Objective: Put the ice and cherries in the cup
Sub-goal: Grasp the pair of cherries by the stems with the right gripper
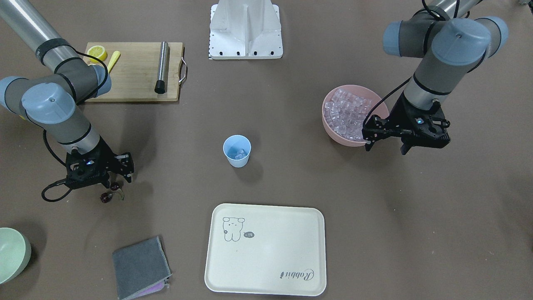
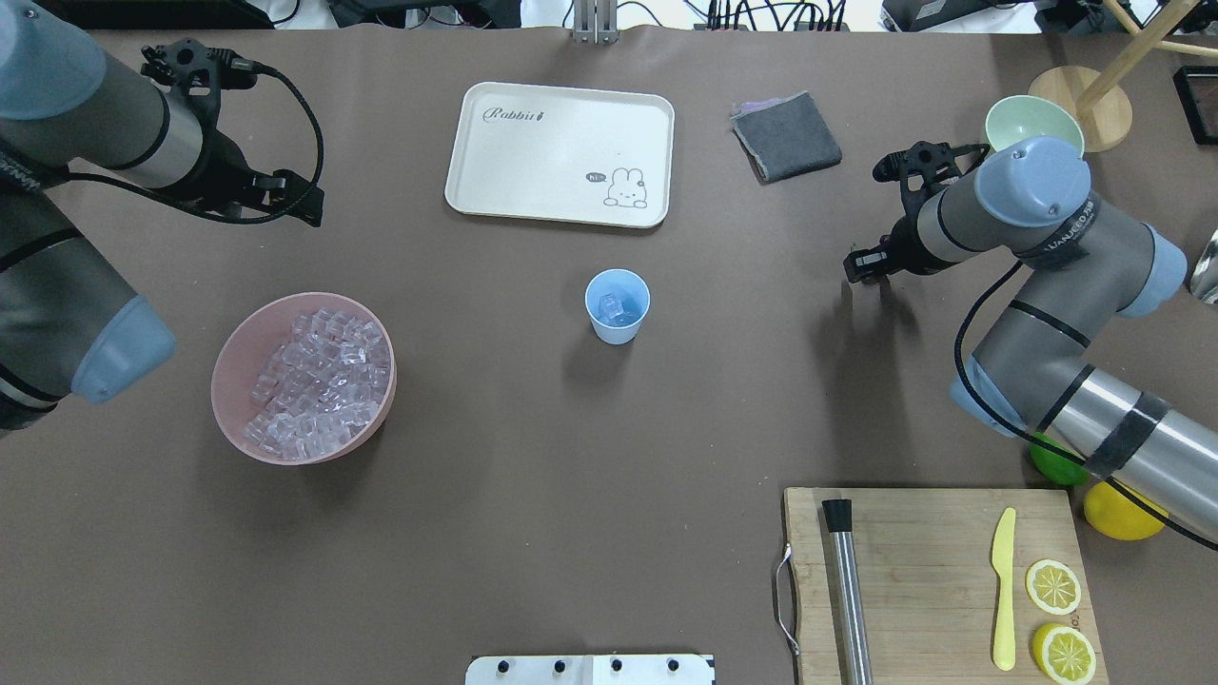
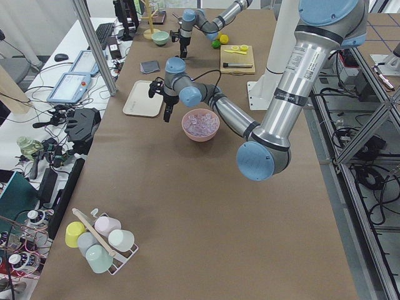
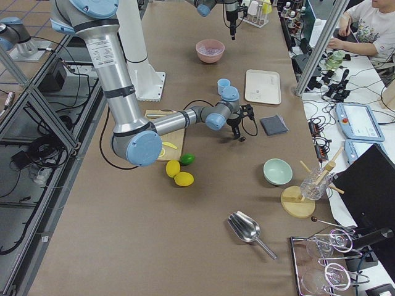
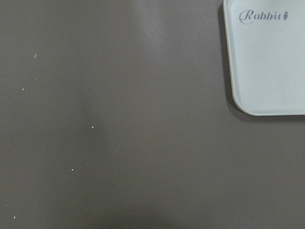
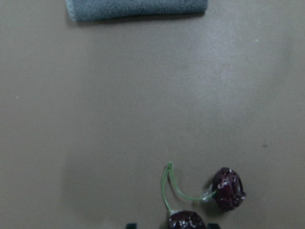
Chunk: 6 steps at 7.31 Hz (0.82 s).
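Observation:
The light blue cup point(image 1: 237, 151) stands upright mid-table with a few ice cubes point(image 2: 617, 306) inside. Many more ice cubes point(image 1: 347, 113) fill the pink bowl point(image 2: 231, 381). The two dark cherries point(image 1: 109, 195) lie on the table, joined by green stems; they also show at the bottom of the right wrist view point(image 6: 228, 189). My right gripper point(image 1: 120, 182) hangs open just above them, with one cherry between its tips. My left gripper point(image 1: 386, 146) is open and empty, beside the pink bowl and over bare table.
A cream tray point(image 1: 266, 250) lies past the cup. A grey cloth point(image 1: 139, 266) and a pale green bowl point(image 1: 10, 254) lie near the cherries. A cutting board point(image 1: 133, 75) holds a lemon half, a yellow knife and a metal rod.

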{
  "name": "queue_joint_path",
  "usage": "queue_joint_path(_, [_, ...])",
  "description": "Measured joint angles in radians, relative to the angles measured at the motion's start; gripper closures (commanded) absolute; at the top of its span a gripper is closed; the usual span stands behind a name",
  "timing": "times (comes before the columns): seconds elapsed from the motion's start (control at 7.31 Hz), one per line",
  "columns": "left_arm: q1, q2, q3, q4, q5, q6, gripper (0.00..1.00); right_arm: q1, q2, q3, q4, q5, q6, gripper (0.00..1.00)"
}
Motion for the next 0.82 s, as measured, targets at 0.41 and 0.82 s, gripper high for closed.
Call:
queue_joint_path(0.41, [0.003, 0.000, 0.001, -0.001, 0.001, 0.000, 0.02, 0.000, 0.001, -0.003, 0.000, -0.021, -0.005, 0.84])
queue_joint_path(0.82, [0.003, -0.001, 0.003, -0.002, 0.002, -0.001, 0.03, 0.016, 0.013, 0.006, -0.009, -0.018, 0.003, 0.96])
